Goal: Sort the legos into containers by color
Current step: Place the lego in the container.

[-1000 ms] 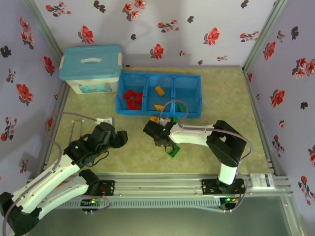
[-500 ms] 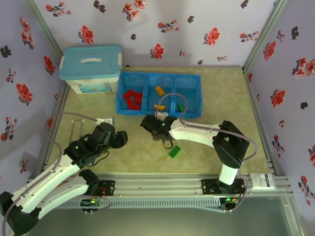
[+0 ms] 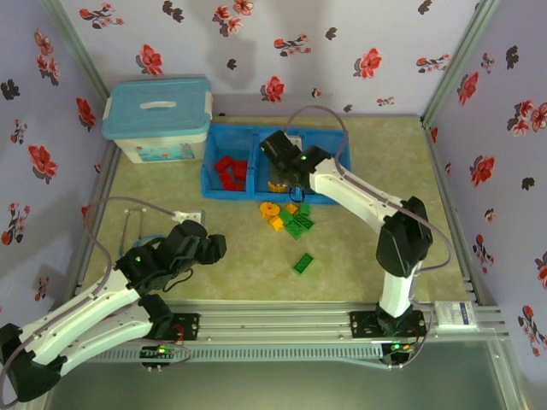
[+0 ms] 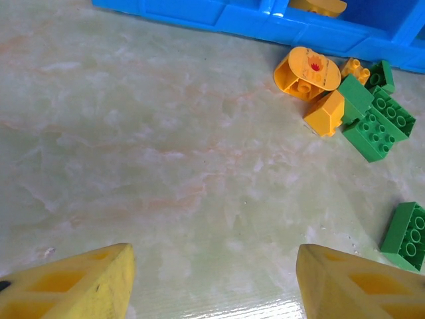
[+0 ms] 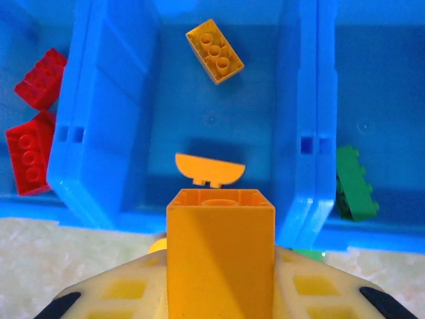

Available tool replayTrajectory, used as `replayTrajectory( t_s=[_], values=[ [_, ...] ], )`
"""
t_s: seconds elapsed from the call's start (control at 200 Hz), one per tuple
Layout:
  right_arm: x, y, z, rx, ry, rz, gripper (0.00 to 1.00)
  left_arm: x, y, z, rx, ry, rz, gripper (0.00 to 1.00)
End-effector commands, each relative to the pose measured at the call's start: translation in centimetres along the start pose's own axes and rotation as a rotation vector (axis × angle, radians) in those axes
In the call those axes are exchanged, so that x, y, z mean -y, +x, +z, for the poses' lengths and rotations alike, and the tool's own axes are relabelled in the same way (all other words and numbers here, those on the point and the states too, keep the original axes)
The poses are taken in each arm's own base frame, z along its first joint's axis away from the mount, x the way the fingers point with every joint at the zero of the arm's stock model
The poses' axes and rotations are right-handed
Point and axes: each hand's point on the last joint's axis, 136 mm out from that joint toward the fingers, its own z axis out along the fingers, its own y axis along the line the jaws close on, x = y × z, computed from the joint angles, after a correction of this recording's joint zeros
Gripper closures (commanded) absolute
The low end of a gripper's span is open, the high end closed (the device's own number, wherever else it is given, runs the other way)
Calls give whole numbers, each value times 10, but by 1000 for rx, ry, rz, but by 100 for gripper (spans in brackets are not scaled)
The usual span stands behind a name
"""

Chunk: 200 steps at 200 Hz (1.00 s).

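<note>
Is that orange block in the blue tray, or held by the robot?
Held: jaws of the right gripper clamp the orange block above the middle compartment of the blue tray.

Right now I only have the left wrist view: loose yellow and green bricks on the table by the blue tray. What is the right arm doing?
Observer: The right gripper holds a yellow-orange brick between its fingers, at the middle compartment.
Operator: What lies in that compartment?
Observer: A studded yellow brick lies at its far end.
Operator: And the compartments on either side?
Observer: Red bricks are in the left compartment, and a green brick is in the right compartment.
</note>
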Motion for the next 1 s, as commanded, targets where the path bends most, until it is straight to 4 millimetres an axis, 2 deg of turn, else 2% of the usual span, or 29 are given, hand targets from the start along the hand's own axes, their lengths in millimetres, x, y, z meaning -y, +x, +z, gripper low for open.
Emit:
replayTrajectory(
  t_s=[0.0, 0.21, 0.245, 0.285, 0.3, 0.325, 0.395, 0.525, 0.705, 0.735, 0.835, 0.995],
  values=[
    [0, 11, 24, -97, 33, -83, 73, -4, 1, -2, 12, -27, -13, 35],
    [-7, -17, 47, -97, 57, -96, 71, -1, 2, -6, 13, -27, 3, 35],
    [-8, -22, 49, -93, 64, -99, 65, 0, 2, -7, 15, -27, 5, 35],
    [-8, -28, 47, -82, 74, -103, 43, 1, 3, -7, 15, -23, 6, 35],
    [-7, -29, 47, -82, 81, -105, 32, 2, 3, -7, 15, -24, 8, 35],
    [-7, -32, 44, -77, 86, -104, 23, 3, 3, -7, 15, -22, 10, 35],
    [-7, -40, 31, -51, 89, -103, 20, 7, 2, -6, 16, -11, 20, 35],
    [-3, -42, 6, 15, 84, -95, 19, 18, 2, -1, 13, 13, 54, 35],
    [9, -21, -22, 67, 37, -58, 19, 43, 6, 11, -13, 90, 90, 33],
    [14, -10, -20, 58, 41, -56, 19, 47, 6, 13, -15, 102, 90, 33],
    [24, 7, -34, 82, 11, -26, 19, 58, 6, 21, -25, 125, 94, 32],
    [50, 51, -43, 73, -1, 16, 20, 78, 8, 41, -68, 137, 126, 31]
  ],
)
